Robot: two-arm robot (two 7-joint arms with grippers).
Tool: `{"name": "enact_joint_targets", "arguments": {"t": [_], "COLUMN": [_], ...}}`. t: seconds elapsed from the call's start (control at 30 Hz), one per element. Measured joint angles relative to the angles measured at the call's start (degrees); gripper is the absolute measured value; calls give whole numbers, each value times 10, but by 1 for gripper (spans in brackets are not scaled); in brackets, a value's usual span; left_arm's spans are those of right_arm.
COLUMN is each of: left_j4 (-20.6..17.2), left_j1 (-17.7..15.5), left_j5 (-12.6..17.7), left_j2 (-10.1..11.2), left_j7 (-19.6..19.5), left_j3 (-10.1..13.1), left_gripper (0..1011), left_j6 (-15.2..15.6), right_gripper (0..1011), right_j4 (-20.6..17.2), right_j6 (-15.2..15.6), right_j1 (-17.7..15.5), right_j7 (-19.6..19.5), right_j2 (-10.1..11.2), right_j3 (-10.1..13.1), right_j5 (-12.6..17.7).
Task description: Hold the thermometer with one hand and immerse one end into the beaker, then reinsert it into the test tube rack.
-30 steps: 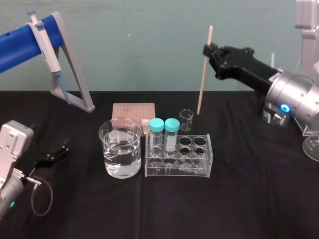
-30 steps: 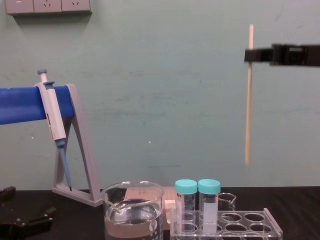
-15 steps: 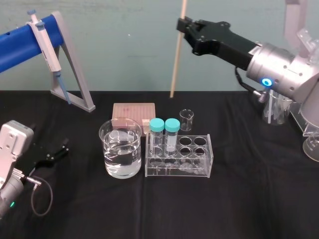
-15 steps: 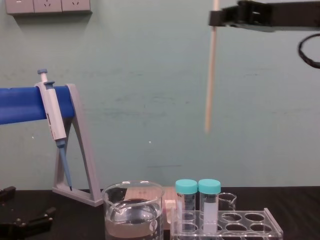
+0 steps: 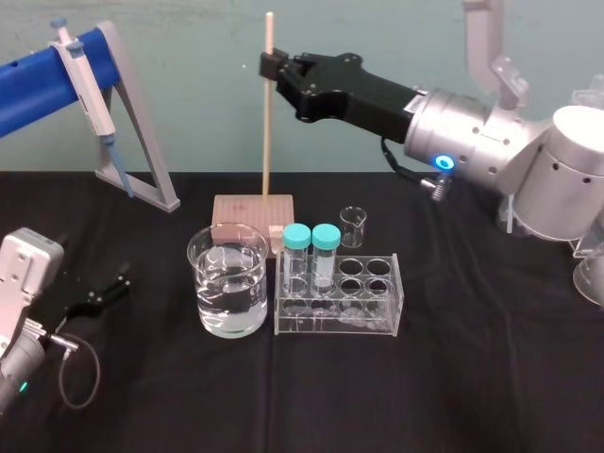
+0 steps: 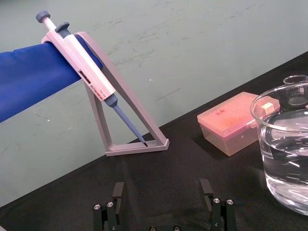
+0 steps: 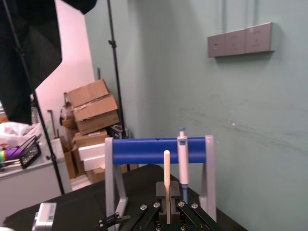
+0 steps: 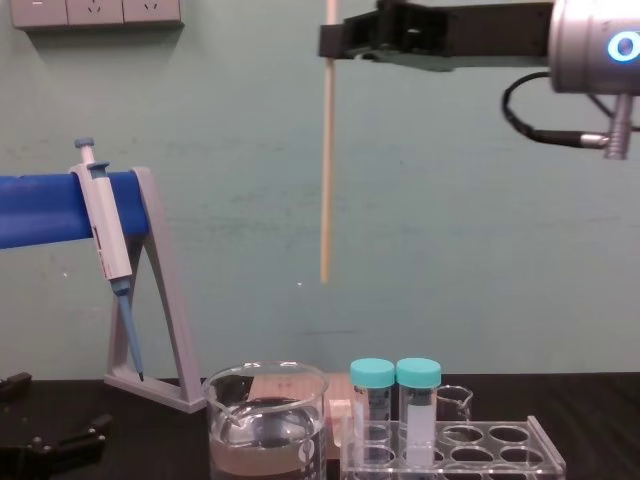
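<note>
My right gripper [image 5: 272, 64] is shut on the upper part of the thermometer [image 5: 267, 132], a thin pale rod hanging upright. In the chest view the thermometer [image 8: 326, 180] hangs well above the table from the right gripper [image 8: 331, 40], its lower tip above the large beaker's right side. The right wrist view shows the thermometer [image 7: 166, 180] clamped in the right gripper [image 7: 167, 214]. The beaker [image 5: 227, 291] holds clear water and stands left of the clear test tube rack [image 5: 387, 321]. My left gripper [image 6: 162, 192] rests open on the cloth at the left, with nothing between its fingers.
Two teal-capped tubes [image 5: 310, 247] stand in the rack's left holes. A pink tip box [image 5: 253, 211] and a small beaker [image 5: 352, 226] sit behind. A pipette [image 5: 87, 90] hangs on the grey stand with a blue bar [image 5: 42, 80] at the far left. Glassware stands at the far right.
My right arm has carried the thermometer leftward, from near the rack's right end to above the large beaker's area. The left arm has not moved.
</note>
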Motion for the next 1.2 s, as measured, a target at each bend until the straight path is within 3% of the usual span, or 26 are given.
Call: {"name": "enact_joint_targets", "arguments": {"t": [0.4, 1.2], "left_j4": [0, 0], "left_j1": [0, 0], "left_j5": [0, 0], "left_j2": [0, 0], "left_j7": [0, 0], "left_j3": [0, 0], "left_gripper": [1004, 1004], "left_j6": [0, 0], "right_gripper": [46, 46], "right_j4": [52, 156], "right_j6": [-34, -145], "right_j1": [20, 34], "right_j7": [21, 103], "right_j2": [-13, -10], "right_j3": [-41, -105], "right_j5": [-1, 0]}}
